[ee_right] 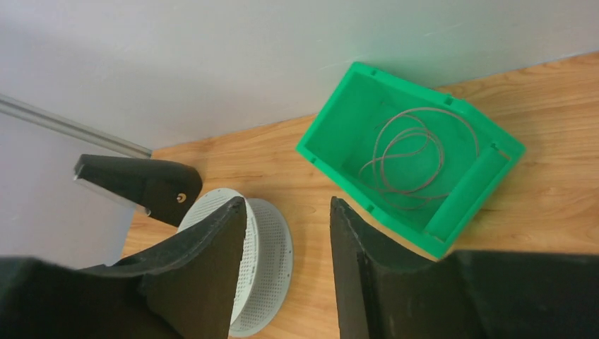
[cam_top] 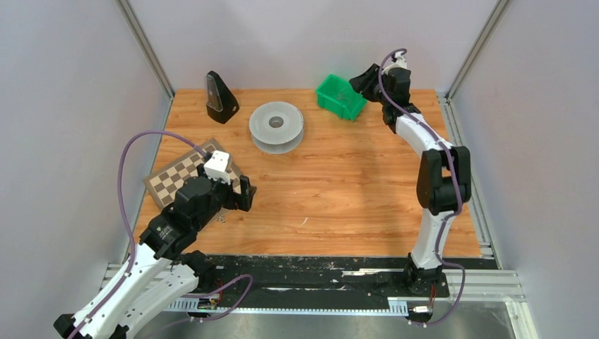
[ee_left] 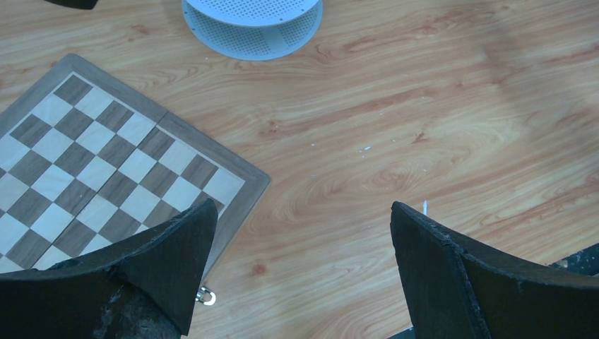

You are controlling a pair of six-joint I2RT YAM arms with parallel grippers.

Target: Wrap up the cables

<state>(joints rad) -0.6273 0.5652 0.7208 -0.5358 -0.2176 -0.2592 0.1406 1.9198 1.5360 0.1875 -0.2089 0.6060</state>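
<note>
From above, the grey plastic reel (cam_top: pixel 276 127) with two wide flat discs lies flat on the wooden table (cam_top: pixel 339 191). A black wedge-shaped block (cam_top: pixel 220 99) stands at its 10 o'clock and a green plastic bin (cam_top: pixel 326 97) at its 2 o'clock. The right gripper (cam_top: pixel 362 79) hangs just beside the bin's far right corner. The left gripper (cam_top: pixel 244 196) hovers over the near corner of a folding wooden chessboard (cam_top: pixel 173 176), at the reel's 7 o'clock and well apart from it. The cable is too fine to make out here.

In the left wrist view, the left gripper (ee_left: pixel 302 208) has its jaws spread wide on nothing, above bare table. The chessboard (ee_left: pixel 106 162) lies at its 9 o'clock and the reel (ee_left: pixel 254 28) near 12 o'clock.

In the right wrist view, the right gripper (ee_right: pixel 288 205) has its jaws apart with a moderate gap and nothing between them. The thin pale cable (ee_right: pixel 410 159) lies as a loose coil on the floor of the bin (ee_right: pixel 332 134), at the gripper's 2 o'clock and untouched. The reel (ee_right: pixel 268 261) shows between and behind the fingers, and the block (ee_right: pixel 148 183) at 9 o'clock.
</note>
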